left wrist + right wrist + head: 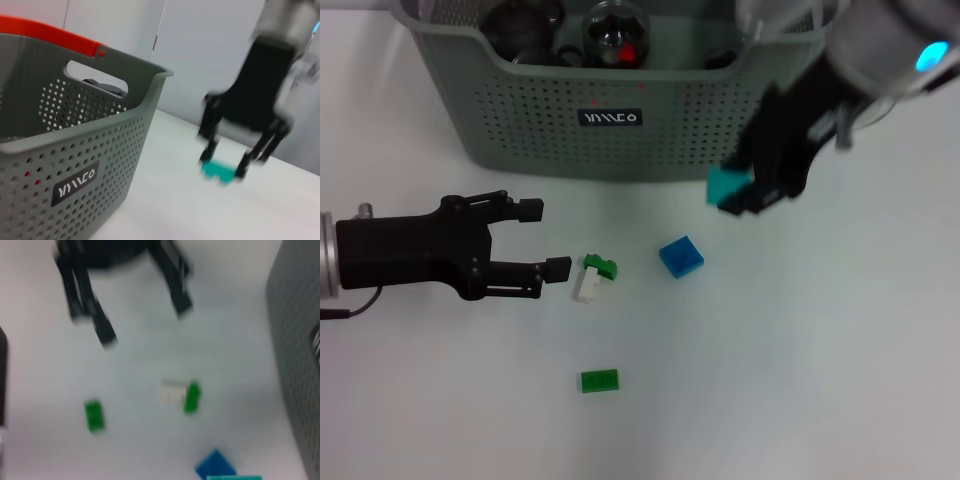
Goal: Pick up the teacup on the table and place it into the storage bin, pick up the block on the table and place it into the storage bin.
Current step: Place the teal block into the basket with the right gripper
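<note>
The grey-green storage bin (540,130) stands at the far side of the table, dark items inside it. My right gripper (738,192) hangs just in front of the bin's right corner, shut on a teal block (725,184). The left wrist view shows that block (218,171) pinched between the right gripper's (224,162) fingertips, above the table beside the bin (100,145). My left gripper (545,240) is open low on the left, near a green-and-white block (593,276). The teacup is out of view.
A blue block (681,256) lies in the middle of the table and a flat green block (599,380) nearer the front. The right wrist view shows the same blue block (214,465), green-and-white block (181,394) and green block (94,415).
</note>
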`<act>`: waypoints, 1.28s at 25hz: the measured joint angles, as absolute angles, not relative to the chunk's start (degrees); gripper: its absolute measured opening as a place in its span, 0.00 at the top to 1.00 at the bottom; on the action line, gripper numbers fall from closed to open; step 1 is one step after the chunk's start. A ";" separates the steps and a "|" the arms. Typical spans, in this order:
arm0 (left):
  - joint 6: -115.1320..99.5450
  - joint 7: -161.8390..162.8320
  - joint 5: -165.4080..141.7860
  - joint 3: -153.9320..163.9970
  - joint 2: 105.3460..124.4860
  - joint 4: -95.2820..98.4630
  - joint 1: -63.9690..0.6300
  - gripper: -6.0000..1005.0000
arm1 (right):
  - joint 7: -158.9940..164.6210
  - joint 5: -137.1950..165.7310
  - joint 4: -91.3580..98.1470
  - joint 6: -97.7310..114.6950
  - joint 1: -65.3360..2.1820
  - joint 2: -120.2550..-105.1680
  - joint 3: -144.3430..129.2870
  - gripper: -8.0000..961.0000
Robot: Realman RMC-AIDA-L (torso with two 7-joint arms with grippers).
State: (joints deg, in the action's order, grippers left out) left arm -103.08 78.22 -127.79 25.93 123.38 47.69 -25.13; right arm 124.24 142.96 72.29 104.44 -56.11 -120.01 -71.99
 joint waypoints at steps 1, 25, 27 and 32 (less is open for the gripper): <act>-103.09 78.22 -127.79 25.90 123.35 47.70 -25.13 0.11 | 124.24 142.96 72.29 104.44 -56.11 -120.01 -71.98 0.54; -102.93 78.22 -127.79 25.69 122.89 47.81 -25.78 0.11 | 138.31 163.17 51.11 66.16 -68.16 -120.12 -68.08 0.47; -102.77 78.22 -127.79 25.67 122.88 47.81 -25.64 0.11 | 138.78 164.42 48.81 64.07 -68.22 -120.15 -68.79 0.47; -102.79 78.23 -127.79 25.31 122.82 47.81 -25.57 0.11 | 140.31 167.40 45.86 61.93 -68.01 -120.15 -70.53 0.45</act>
State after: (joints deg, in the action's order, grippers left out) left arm -102.79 78.23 -127.79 25.31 122.82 47.81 -25.57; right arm 140.31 167.40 45.86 61.93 -68.01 -120.15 -70.53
